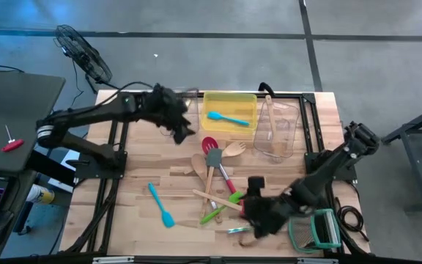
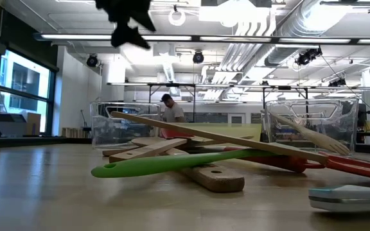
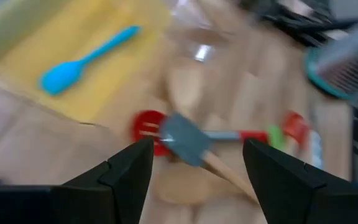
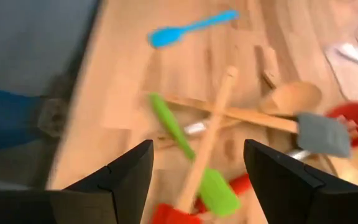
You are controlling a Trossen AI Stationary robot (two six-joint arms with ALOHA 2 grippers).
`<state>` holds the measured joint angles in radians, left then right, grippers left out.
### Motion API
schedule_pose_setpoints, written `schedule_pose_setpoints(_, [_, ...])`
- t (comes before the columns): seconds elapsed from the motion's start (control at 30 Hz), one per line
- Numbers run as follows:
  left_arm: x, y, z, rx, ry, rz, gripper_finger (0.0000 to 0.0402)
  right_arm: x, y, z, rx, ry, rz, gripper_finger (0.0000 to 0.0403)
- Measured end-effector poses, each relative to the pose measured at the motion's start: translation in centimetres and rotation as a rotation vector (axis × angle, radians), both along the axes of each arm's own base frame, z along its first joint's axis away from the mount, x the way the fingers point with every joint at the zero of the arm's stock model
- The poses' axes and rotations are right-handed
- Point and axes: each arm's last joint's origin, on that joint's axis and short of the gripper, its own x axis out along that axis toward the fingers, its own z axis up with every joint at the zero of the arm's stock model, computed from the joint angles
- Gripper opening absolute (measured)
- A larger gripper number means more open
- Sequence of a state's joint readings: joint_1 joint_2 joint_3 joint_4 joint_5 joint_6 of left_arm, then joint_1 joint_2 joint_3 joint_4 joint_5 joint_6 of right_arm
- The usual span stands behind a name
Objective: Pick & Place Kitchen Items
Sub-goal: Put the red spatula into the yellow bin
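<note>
A pile of kitchen items [image 1: 217, 176] lies crossed on the wooden table's middle: wooden spoons, a grey spatula [image 3: 185, 138], a red one, a green one [image 4: 182, 149]. One blue spatula [image 1: 228, 118] lies in the yellow bin [image 1: 229, 103]. Another blue spatula [image 1: 161, 204] lies flat on the table's near left. My left gripper [image 1: 184, 126] hangs open in the air just left of the yellow bin, with nothing between its fingers [image 3: 129, 171]. My right gripper [image 1: 258, 217] stands open above the pile's near right end, also with nothing between its fingers.
A clear bin [image 1: 277, 128] holding wooden utensils stands right of the yellow bin at the back. A green-framed wire rack [image 1: 316, 229] sits at the near right corner. Bare wood lies at the table's left. A person [image 2: 171, 110] stands in the room beyond.
</note>
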<state>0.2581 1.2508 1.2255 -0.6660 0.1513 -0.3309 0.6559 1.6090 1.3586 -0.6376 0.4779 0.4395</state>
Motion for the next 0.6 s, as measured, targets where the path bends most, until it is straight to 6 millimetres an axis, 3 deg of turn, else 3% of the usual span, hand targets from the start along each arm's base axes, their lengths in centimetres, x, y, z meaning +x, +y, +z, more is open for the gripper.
schedule_pose_setpoints(0.27, [-0.9, -8.2, 0.7, -0.016, 0.016, -0.146, 0.0244, 5.0, -2.7, -2.8, 0.076, 0.045, 0.001, 0.0243])
schedule_pose_setpoints(0.6, [-3.4, -16.2, 0.6, 0.042, 0.004, -0.122, 0.0244, 8.6, -3.5, -9.4, 0.058, 0.177, -0.037, 0.0243])
